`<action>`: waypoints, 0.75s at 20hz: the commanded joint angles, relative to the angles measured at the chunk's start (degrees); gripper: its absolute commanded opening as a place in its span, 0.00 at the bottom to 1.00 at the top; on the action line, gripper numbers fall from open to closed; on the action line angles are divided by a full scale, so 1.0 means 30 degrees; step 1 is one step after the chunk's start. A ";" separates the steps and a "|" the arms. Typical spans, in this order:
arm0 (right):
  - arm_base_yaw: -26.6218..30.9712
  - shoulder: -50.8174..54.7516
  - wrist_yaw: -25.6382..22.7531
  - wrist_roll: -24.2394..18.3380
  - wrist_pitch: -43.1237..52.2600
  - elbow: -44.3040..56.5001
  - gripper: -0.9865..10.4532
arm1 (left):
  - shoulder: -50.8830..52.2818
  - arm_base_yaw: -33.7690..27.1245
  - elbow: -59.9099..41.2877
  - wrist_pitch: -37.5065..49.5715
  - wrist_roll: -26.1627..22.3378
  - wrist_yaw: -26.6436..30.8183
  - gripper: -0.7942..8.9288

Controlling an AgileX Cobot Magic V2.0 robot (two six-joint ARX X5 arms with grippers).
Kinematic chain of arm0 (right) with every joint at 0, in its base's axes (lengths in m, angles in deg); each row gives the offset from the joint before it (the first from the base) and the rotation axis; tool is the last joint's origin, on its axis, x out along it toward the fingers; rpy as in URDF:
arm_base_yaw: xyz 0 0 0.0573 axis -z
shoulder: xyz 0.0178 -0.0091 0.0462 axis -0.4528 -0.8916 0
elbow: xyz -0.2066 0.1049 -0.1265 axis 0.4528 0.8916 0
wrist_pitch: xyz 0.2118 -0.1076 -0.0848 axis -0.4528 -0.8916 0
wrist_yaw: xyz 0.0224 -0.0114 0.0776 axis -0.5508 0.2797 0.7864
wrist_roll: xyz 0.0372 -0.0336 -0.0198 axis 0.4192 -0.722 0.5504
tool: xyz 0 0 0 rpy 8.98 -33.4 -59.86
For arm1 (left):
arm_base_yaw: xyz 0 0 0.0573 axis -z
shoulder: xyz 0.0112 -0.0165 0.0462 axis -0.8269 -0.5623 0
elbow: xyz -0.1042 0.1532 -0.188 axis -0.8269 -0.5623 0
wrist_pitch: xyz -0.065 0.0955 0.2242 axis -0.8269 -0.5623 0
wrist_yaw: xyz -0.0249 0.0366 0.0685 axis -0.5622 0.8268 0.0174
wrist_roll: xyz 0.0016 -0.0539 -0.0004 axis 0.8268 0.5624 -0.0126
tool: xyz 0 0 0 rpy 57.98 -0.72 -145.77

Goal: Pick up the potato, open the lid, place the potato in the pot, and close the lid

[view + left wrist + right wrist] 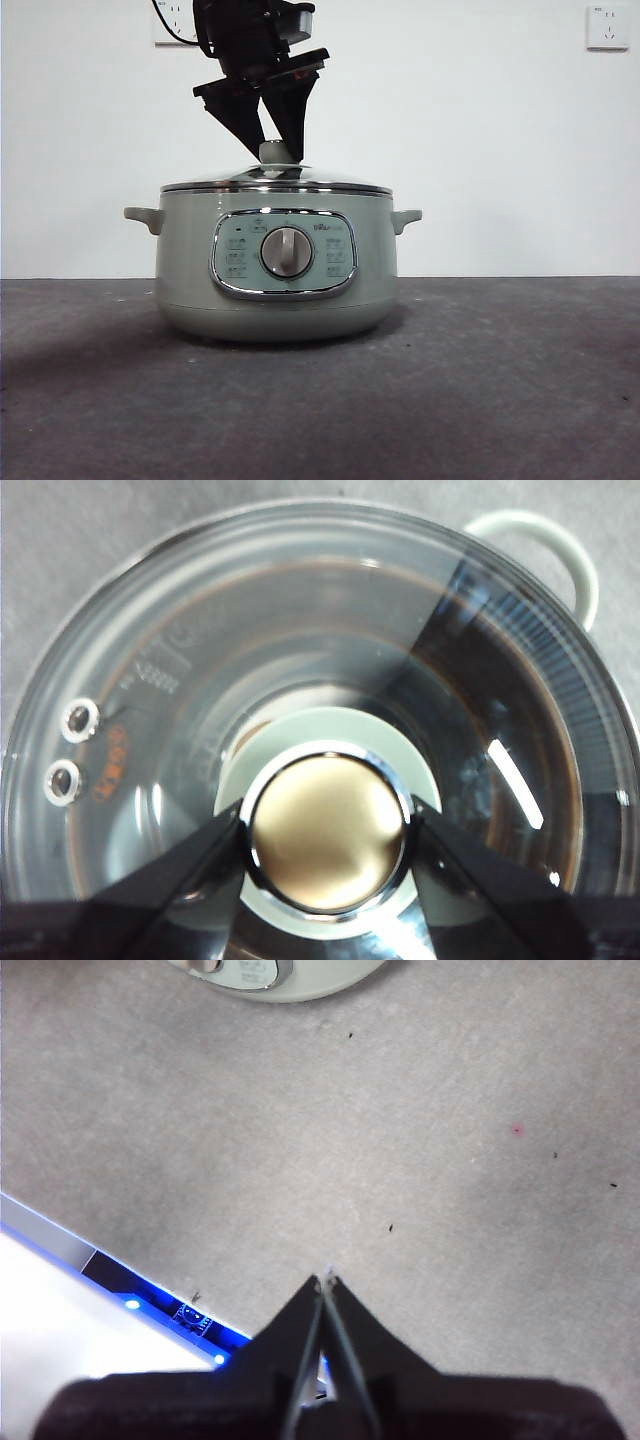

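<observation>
We start at the round sage-green knob with its chrome ring, standing upright at the centre of the shallow domed glass lid with a chrome rim. From that knob everything else follows. The lid sits level on the round pale sage-green electric cooking pot, its rim resting on the pot's rim all the way round as far as we can see.

The left gripper comes down at a slant over the knob, and its two black jaws press on the knob from opposite sides, pinching it between them. So the thing to be handled lies directly between the jaws, with the knob's axis vertical and at an angle to the gripper's approach. We judge that any move from here turns on that line: a straight pull upward from the knob would carry the lid off cleanly, while a sideways pull could drag its rim over the pot.

We cannot find the potato; through the glass we see only dark reflections around the knob, so we cannot tell whether it is inside.

Well away from the knob, the right gripper hangs over the bare grey table with its jaws pressed together on nothing, the pot's edge far from it.
</observation>
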 commanded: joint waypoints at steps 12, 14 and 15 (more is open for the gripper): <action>-0.0029 0.0029 0.0058 -0.0138 0.0117 0.0168 0.08 | -0.0736 0.0095 -0.0226 -0.0117 0.0641 -0.0233 0.74; -0.0029 0.0029 0.0066 -0.0138 0.0029 0.0168 0.08 | -0.0488 0.0095 -0.0109 -0.0393 0.0641 -0.0233 0.74; -0.0029 0.0029 0.0066 -0.0146 0.0000 0.0168 0.08 | -0.0168 0.0095 -0.0109 -0.0459 0.0634 -0.0233 0.74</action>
